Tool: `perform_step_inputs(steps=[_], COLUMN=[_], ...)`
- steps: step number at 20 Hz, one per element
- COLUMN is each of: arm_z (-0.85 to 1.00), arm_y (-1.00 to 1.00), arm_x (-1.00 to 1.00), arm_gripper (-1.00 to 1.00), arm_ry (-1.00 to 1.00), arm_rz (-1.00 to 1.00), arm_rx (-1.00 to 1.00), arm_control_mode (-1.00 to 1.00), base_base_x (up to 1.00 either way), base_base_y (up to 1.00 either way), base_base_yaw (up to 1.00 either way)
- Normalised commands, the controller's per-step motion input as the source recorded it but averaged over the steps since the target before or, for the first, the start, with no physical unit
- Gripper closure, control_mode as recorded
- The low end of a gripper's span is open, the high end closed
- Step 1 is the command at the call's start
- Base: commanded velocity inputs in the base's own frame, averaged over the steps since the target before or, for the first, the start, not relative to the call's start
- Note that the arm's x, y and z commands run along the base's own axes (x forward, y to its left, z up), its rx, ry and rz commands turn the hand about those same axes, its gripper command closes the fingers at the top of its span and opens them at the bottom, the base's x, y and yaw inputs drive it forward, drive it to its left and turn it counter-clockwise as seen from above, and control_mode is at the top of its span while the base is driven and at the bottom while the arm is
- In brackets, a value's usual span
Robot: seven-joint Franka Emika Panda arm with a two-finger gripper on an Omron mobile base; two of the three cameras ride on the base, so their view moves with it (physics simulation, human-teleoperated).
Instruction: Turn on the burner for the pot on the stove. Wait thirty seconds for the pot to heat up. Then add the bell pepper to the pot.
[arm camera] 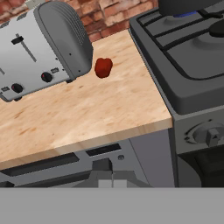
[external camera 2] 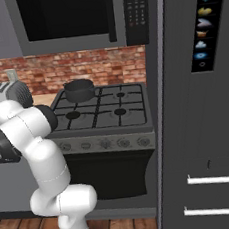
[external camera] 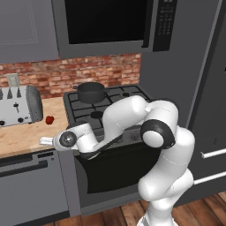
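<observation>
We see our end effector [arm camera: 106, 174] shut and empty, at the counter's [arm camera: 87, 118] near edge. The bell pepper [arm camera: 103, 67] lies beside the toaster [arm camera: 39, 48], left of the stove [arm camera: 183, 65].

The gripper [arm camera: 111, 180], jaws shut together, hangs over the counter's [arm camera: 87, 113] front edge. Ahead of the jaws lies bare wood, an open lane up to the pepper [arm camera: 103, 68]. Left of that lane the toaster [arm camera: 41, 48] stands just beside the pepper. Right of the jaws the stove [arm camera: 192, 65] wall rises above the counter, its knob [arm camera: 212, 135] jutting forward.
</observation>
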Motion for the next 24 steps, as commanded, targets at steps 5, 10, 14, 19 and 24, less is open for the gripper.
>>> perform_step_inputs(steps=[5,10,14,19,24], arm_z=[0.0,0.0,0.0,0.0,0.0], arm_y=[0.0,0.0,0.0,0.0,0.0], arm_x=[0.0,0.0,0.0,0.0,0.0], arm_gripper=[1.0,1.0,1.0,1.0,1.0], arm_ry=[0.0,0.0,0.0,0.0,0.0], arm_rz=[0.0,0.0,0.0,0.0,0.0], arm_rx=[0.0,0.0,0.0,0.0,0.0], arm_control_mode=[-1.0,-1.0,-1.0,-1.0,-1.0], base_base_x=[0.0,0.0,0.0,0.0,0.0], base_base_y=[0.0,0.0,0.0,0.0,0.0], base_base_yaw=[0.0,0.0,0.0,0.0,0.0])
